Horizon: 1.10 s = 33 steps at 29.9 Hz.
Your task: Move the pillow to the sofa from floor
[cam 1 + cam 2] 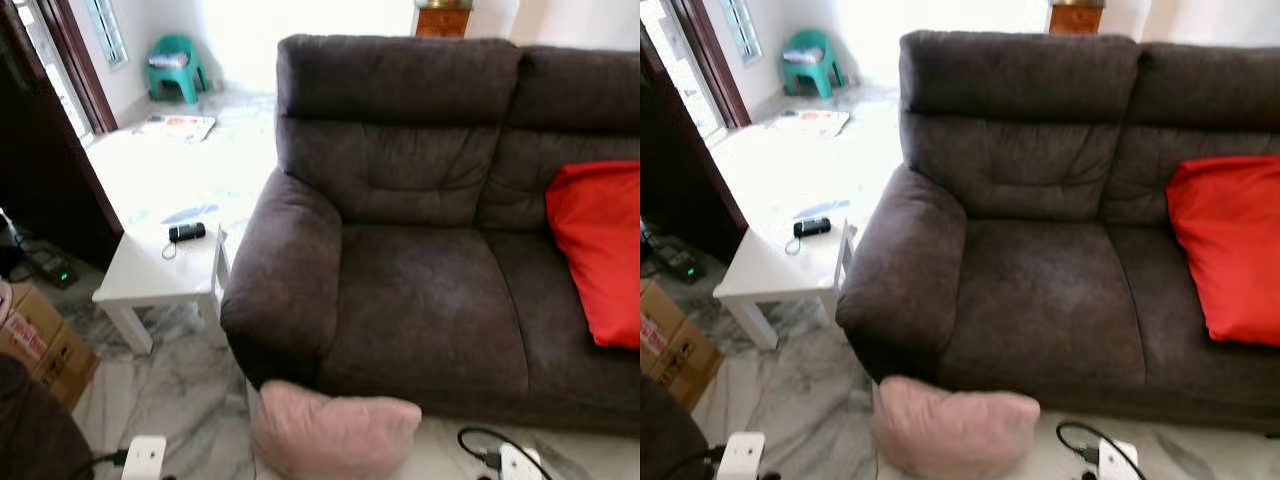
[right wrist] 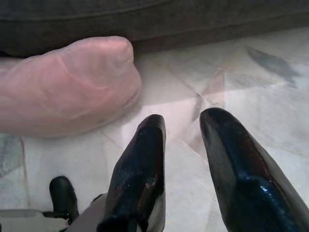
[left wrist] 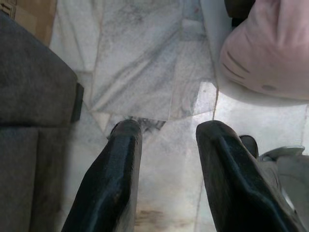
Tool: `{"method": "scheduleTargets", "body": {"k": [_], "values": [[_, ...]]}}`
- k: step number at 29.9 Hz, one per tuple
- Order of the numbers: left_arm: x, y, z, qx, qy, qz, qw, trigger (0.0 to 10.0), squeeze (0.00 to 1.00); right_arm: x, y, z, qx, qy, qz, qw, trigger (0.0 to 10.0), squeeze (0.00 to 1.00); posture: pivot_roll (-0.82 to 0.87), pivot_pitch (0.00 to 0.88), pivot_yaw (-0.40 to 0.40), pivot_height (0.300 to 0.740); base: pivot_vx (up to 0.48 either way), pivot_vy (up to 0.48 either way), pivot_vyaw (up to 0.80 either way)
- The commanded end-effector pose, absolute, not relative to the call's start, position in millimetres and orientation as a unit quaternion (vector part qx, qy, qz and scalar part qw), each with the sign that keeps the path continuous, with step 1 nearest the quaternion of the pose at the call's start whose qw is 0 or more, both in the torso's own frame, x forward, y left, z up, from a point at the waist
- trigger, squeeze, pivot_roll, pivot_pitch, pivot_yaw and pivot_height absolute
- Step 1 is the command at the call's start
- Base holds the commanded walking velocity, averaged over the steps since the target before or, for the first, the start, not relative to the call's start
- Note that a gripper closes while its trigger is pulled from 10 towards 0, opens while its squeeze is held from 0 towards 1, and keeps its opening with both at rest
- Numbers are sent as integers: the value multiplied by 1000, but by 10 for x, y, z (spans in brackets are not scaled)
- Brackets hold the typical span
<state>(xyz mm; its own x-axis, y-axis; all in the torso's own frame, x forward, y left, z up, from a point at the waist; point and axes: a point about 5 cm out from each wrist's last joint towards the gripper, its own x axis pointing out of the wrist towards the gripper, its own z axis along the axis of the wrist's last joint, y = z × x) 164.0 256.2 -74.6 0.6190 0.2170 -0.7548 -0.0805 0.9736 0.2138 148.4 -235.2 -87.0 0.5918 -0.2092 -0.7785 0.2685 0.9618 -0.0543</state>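
A pale pink pillow (image 1: pixel 335 432) lies on the marble floor against the front of the dark brown sofa (image 1: pixel 420 280), below its left seat. A red cushion (image 1: pixel 600 250) leans on the sofa's right seat. In the left wrist view my left gripper (image 3: pixel 169 128) hangs open over bare floor, and the pink pillow (image 3: pixel 265 53) is off to one side, apart from the fingers. My right gripper (image 2: pixel 186 118) is open too, well above the floor, with the pink pillow (image 2: pixel 67 87) a short way beyond its fingertips and the sofa base (image 2: pixel 159 19) behind it.
A low white table (image 1: pixel 150 270) carrying a small black device (image 1: pixel 187 232) stands left of the sofa arm. A cardboard box (image 1: pixel 40 345) and dark upholstery (image 1: pixel 35 430) sit at the lower left. White boxes with black cables (image 1: pixel 515 462) show near the bottom edge.
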Motion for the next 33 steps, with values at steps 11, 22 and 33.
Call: {"method": "scheduleTargets", "body": {"k": [11,22,33], "values": [[1679,2522,-742,68,424,86,899,10000,0,1483,-2395,-855,37,424,-144,893,10000,0,100,21,6,740,0,0,0],[1689,2525,-736,70,422,87,900,10000,0,1454,-2385,-868,40,426,-145,892,10000,0,96,23,9,740,0,0,0],[1689,2527,-733,68,419,88,901,10000,0,1455,-2383,-868,40,426,-143,892,10000,0,98,23,8,740,158,0,0]]}}
